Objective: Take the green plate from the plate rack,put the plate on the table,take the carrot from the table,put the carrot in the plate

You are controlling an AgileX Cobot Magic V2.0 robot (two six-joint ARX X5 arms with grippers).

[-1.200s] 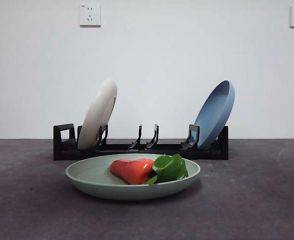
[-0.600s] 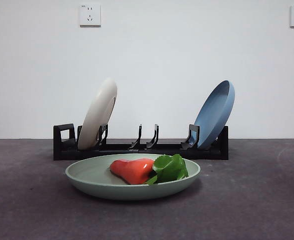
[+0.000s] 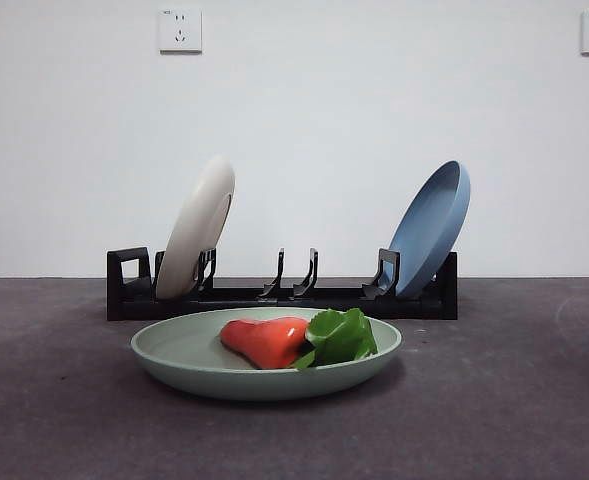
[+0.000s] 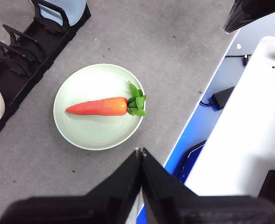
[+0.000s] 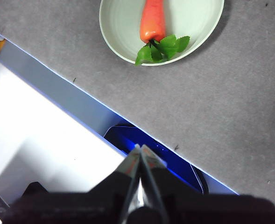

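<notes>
- The left gripper hangs high over the near desk edge, its fingers pressed together on nothing; the right gripper does likewise, fingers together, empty, beyond the desk edge.
- The carrot lies flat inside the green plate, which sits on the desk just in front of the plate rack.
- Judging from this, the task looks finished; little can go wrong.
- A careless arm sweep could nudge the plate toward the rack, where the cream-white plate and blue plate lean.
</notes>
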